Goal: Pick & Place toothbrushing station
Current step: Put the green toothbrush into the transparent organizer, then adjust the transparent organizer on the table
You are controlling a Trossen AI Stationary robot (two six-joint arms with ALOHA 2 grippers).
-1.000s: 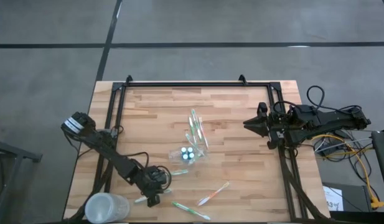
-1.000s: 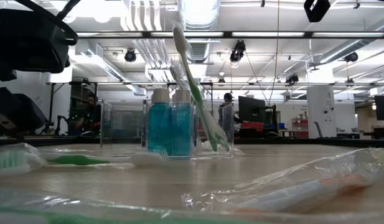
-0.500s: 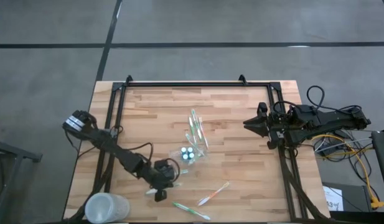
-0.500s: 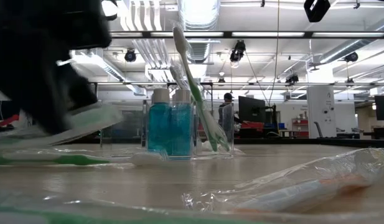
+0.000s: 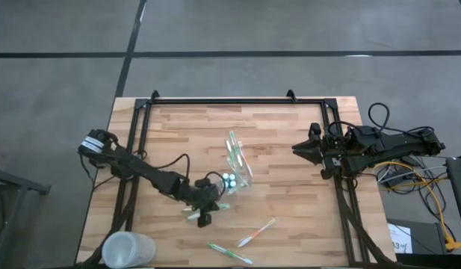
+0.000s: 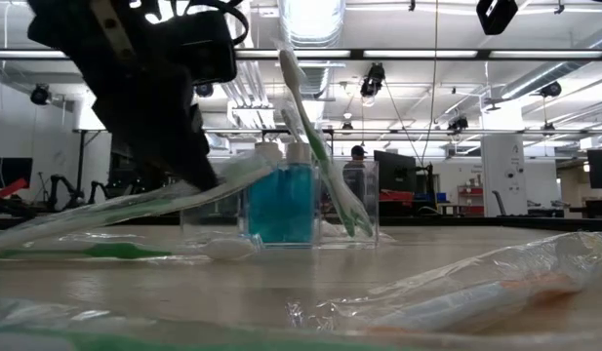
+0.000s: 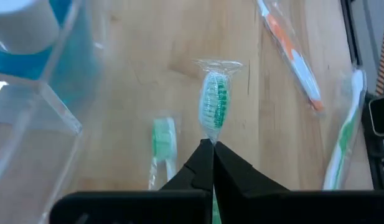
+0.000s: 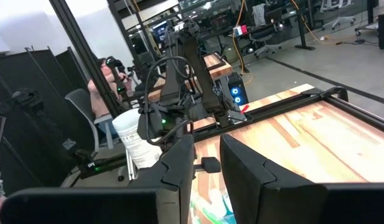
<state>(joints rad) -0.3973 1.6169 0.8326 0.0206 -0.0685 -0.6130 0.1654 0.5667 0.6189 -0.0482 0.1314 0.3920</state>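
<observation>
Right at its fingertips, the left gripper (image 7: pixel 211 144) is clamped shut on a green toothbrush (image 7: pixel 213 107) sealed in a crinkly clear wrapper, the bristle head poking out past the pinched jaws. In the low view the wrapped brush slants down from the gripper toward the table. Just beside the gripper stands the toothbrushing station (image 6: pixel 310 210), a small clear plastic holder with flat, nearly colourless walls. It holds small blue tubes (image 6: pixel 279 203) with white caps, and slim wrapped toothbrushes (image 6: pixel 313 136) stand tilted in it, rising well above its rim. Another green toothbrush (image 7: pixel 162 142) lies on the pale wood-plank table (image 5: pixel 290 149) directly under the gripper. A little farther out lie an orange-and-white toothbrush (image 5: pixel 256 232) and a green one (image 5: pixel 230 252), both in clear wrap. Well off behind the left arm, at the table's near corner, sits a frosted white cup (image 5: pixel 128 249), round and open-topped. Across the table the right gripper (image 5: pixel 297 147) waits, holding nothing, its dark fingers slightly parted.
</observation>
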